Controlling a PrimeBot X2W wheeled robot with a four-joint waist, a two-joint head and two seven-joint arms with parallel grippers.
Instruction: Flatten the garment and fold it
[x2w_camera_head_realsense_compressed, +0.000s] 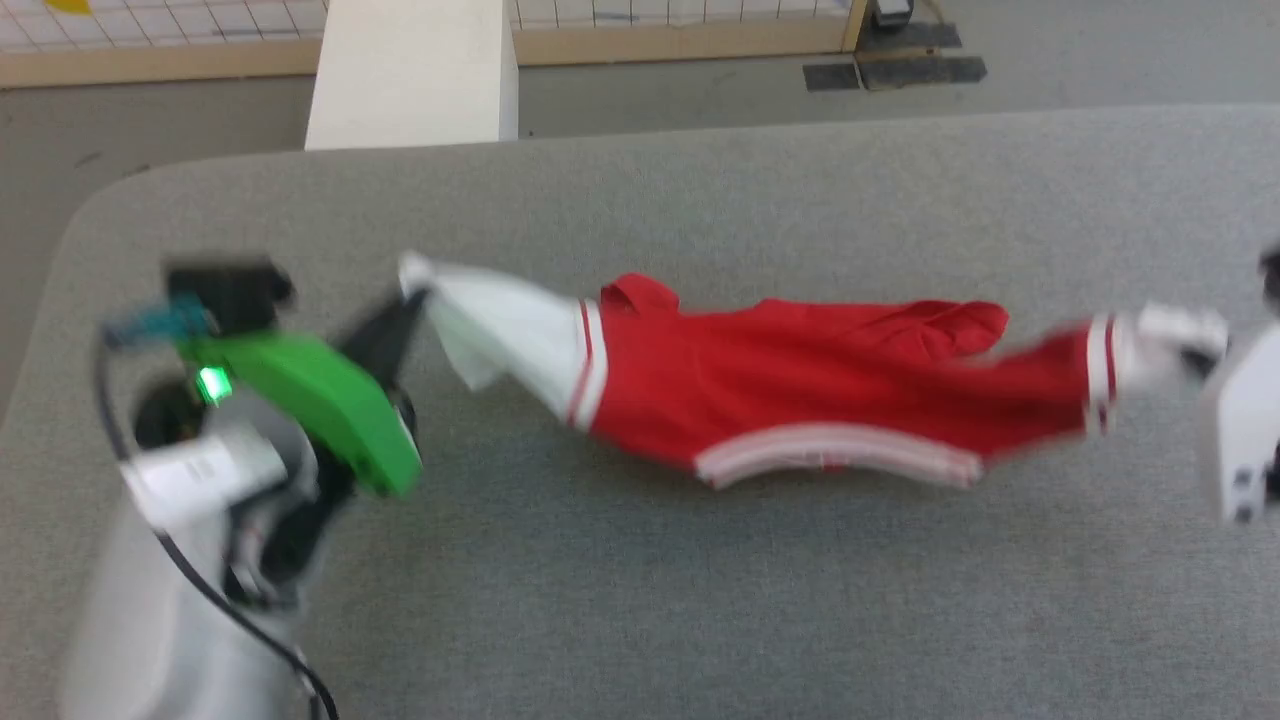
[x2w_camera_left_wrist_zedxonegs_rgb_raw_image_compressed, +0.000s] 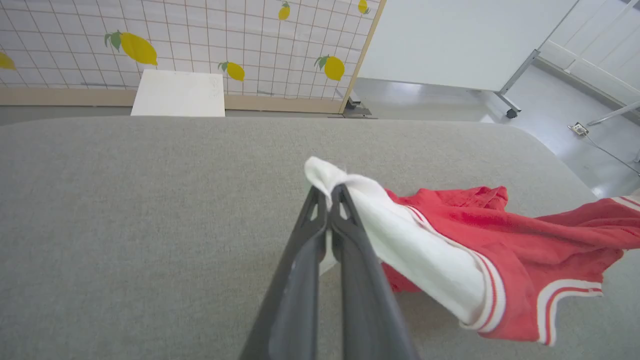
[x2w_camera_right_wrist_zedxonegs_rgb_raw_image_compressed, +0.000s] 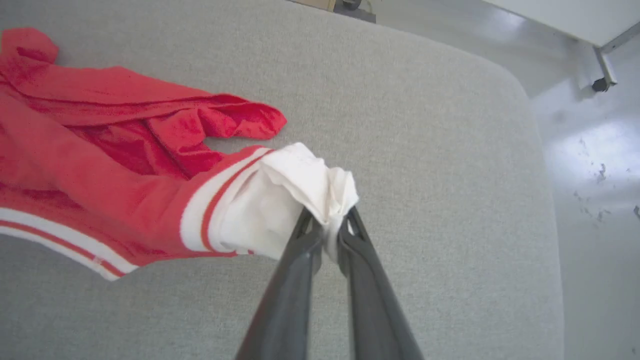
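behind | white block past table edge | garment stretched mid-table

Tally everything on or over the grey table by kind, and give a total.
Garment: 1, the red garment with white sleeves
Grippers: 2, the left gripper and the right gripper, each shut on the garment at a sleeve end
Total: 3

the red short-sleeved jersey stretches over the grey padded bench, between the left gripper and the right gripper.
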